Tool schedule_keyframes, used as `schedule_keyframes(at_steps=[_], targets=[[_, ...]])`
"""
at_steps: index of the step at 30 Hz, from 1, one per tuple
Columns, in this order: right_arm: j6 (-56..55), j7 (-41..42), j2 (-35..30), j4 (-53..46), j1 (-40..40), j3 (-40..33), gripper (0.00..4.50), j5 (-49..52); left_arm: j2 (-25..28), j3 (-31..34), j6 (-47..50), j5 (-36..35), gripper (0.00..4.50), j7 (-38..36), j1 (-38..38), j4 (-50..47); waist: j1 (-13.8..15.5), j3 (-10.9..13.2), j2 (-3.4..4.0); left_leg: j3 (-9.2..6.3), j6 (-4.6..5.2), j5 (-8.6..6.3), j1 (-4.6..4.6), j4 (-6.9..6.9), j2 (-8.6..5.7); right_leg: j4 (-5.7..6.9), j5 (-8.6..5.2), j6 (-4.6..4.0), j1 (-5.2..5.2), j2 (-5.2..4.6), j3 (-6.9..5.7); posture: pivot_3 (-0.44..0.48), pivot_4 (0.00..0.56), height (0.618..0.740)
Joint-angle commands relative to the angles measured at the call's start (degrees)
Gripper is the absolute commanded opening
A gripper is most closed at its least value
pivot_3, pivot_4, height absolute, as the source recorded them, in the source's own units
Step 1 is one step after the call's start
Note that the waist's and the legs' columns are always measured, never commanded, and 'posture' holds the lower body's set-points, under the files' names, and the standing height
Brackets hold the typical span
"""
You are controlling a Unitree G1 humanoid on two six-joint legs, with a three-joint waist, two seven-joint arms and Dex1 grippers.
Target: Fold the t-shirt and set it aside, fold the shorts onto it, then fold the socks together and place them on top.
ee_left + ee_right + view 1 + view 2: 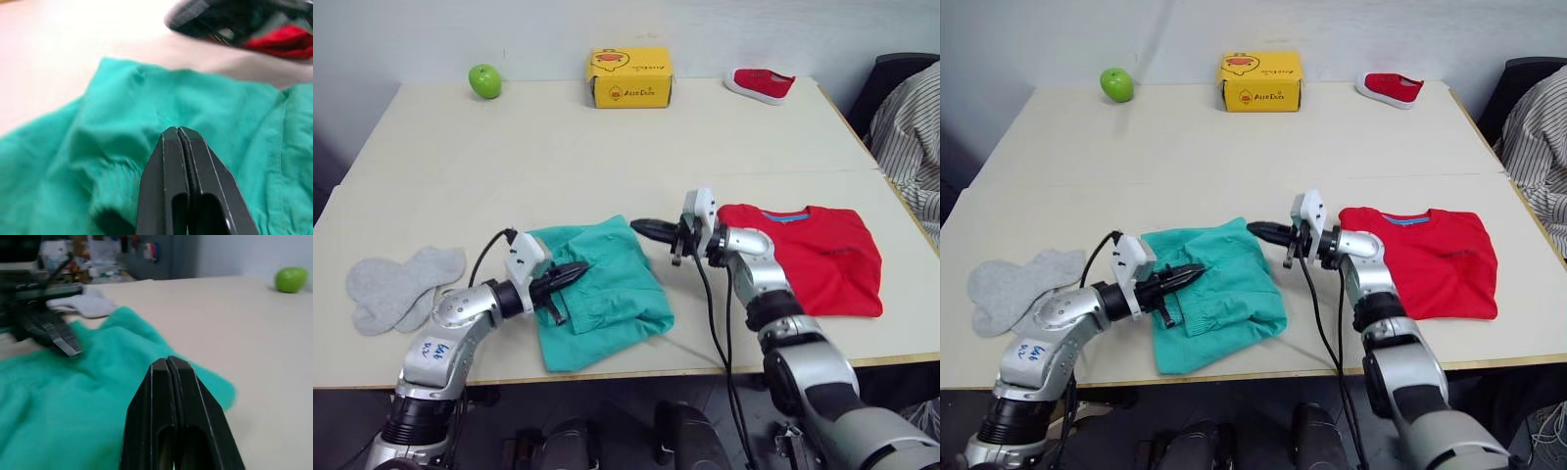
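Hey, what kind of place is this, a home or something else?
Probably a lab or office room, not a home: two plain tables pushed together by a bare wall, with test props like an apple and a yellow box.

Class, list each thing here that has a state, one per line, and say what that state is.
T-shirt: folded, flat on the table.
Shorts: rumpled, partly folded, not on the t-shirt.
Socks: unfolded, overlapping, lying apart from the other clothes.
Left gripper: shut, empty, over the shorts.
Right gripper: shut, empty, at the shorts' far corner.
Box: closed.

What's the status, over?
Both claws shut, empty: left over shorts, right at their far edge. Shirt folded aside. Socks untouched.
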Motion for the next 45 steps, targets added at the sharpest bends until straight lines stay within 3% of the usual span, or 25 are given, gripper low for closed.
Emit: schedule_keyframes(at_steps=[1,5,10,14,19,22,26,32,33,36,41,44,45], targets=[[2.45,-0.23,-0.79,-13.38,7.8,5.21,0.03,-2.39,-0.09,-1.22,-2.89,3.29,0.0,0.58,-1.34,4.32,0.11,0.0,0.0,0.01,0.0,0.0,-0.01,0.0,-0.01,-0.01,0.0,0.0,-0.01,0.0,-0.01,0.0,0.15,0.74],[2.8,-0.85,-3.39,-19.33,14.34,8.11,0.03,-5.16,-3.26,-2.48,-3.13,4.69,0.0,2.48,-3.98,9.49,0.42,0.0,-0.01,0.03,0.0,0.0,-0.01,0.02,-0.01,0.0,0.0,0.0,-0.01,0.02,-0.01,0.0,0.15,0.74],[7.68,3.89,-10.74,-32.77,20.7,8.17,0.03,-0.38,-3.6,-3.61,-6.8,7.44,0.0,1.7,-5.41,15.77,1.3,0.0,-0.01,0.02,-0.01,0.0,0.02,0.03,-0.01,0.0,0.0,0.01,-0.01,0.03,-0.01,0.0,0.15,0.74],[24.52,2.79,-16.93,-40.42,20.97,4.84,0.03,8.0,-3.13,-3.34,-10.65,7.1,0.0,-0.91,-5.79,17.52,1.29,0.0,-0.01,0.02,-0.01,0.0,0.11,0.04,-0.01,0.0,0.0,0.0,0.02,0.01,0.01,0.0,0.15,0.74],[62.9,-5.21,-21.93,-38.18,11.58,2.68,1.6,19.1,-2.04,-2.13,-16.68,7.04,0.0,-4.0,-4.83,19.39,1.26,0.0,-0.01,0.0,0.0,0.0,0.13,0.09,0.0,-0.04,-0.01,-0.12,-0.03,-0.18,0.04,0.0,0.15,0.74],[74.46,-9.33,-19.11,-28.5,3.73,0.77,2.66,21.13,-1.87,-0.99,-18.66,6.51,0.0,-4.75,-4.87,20.58,1.23,0.0,-0.01,-0.05,-0.06,-0.02,0.11,0.08,0.12,-0.03,-0.07,-0.25,-0.06,-0.29,-0.04,0.0,0.15,0.74],[78.68,-11.17,-16.29,-19.94,-2.34,2.97,4.01,18.79,-1.33,-1.27,-19.94,6.45,0.0,-6.75,-4.56,20.94,1.25,0.0,0.0,0.0,-0.09,-0.01,0.03,0.08,0.09,0.1,-0.1,-0.29,-0.17,-0.05,-0.09,0.0,0.15,0.74],[78.65,-17.07,-5.87,-10.29,-8.26,3.09,4.01,15.75,-0.86,-1.21,-21.38,6.86,0.0,-7.45,-3.61,21.53,0.63,-0.02,0.0,0.13,-0.05,-0.01,-0.08,0.08,0.07,0.17,-0.04,-0.19,-0.25,0.05,-0.04,0.0,0.15,0.74],[78.46,-17.74,-4.03,-9.86,-8.91,2.9,3.84,15.73,-0.92,-1.13,-21.49,6.91,0.0,-7.38,-3.58,21.68,0.6,-0.02,0.0,0.13,-0.07,-0.01,-0.07,0.08,0.09,0.18,-0.04,-0.19,-0.25,0.07,-0.04,0.0,0.15,0.74],[76.96,-18.95,-0.52,-9.93,-9.77,2.67,3.05,15.16,-1.15,-1.14,-21.82,6.98,0.0,-7.31,-3.53,22.13,0.61,-0.02,0.0,0.12,-0.09,0.0,-0.09,0.08,0.11,0.18,-0.04,-0.19,-0.26,0.09,-0.05,0.0,0.15,0.74],[75.06,-17.66,-0.56,-12.15,-9.18,1.79,1.19,15.22,-0.99,-1.55,-22.32,6.86,0.0,-8.34,-3.49,22.62,0.73,-0.02,0.0,0.15,-0.06,0.01,-0.22,0.08,0.04,0.17,-0.02,-0.15,-0.38,0.06,0.0,0.0,0.15,0.74],[76.0,-12.84,-4.6,-19.54,-7.46,2.1,0.13,17.94,-1.55,-1.05,-20.01,3.69,0.0,-10.33,-3.35,21.53,0.97,-0.02,0.0,0.15,-0.06,0.01,-0.23,0.08,0.05,0.17,-0.02,-0.15,-0.41,0.07,0.0,0.0,0.15,0.74],[77.36,-11.63,-6.35,-22.36,-6.99,1.69,0.03,19.23,-1.71,-0.29,-16.73,0.99,0.0,-10.76,-3.08,19.75,1.11,-0.01,-0.01,0.14,-0.06,0.01,-0.26,0.08,0.05,0.17,-0.02,-0.15,-0.43,0.07,-0.01,0.0,0.15,0.74]])
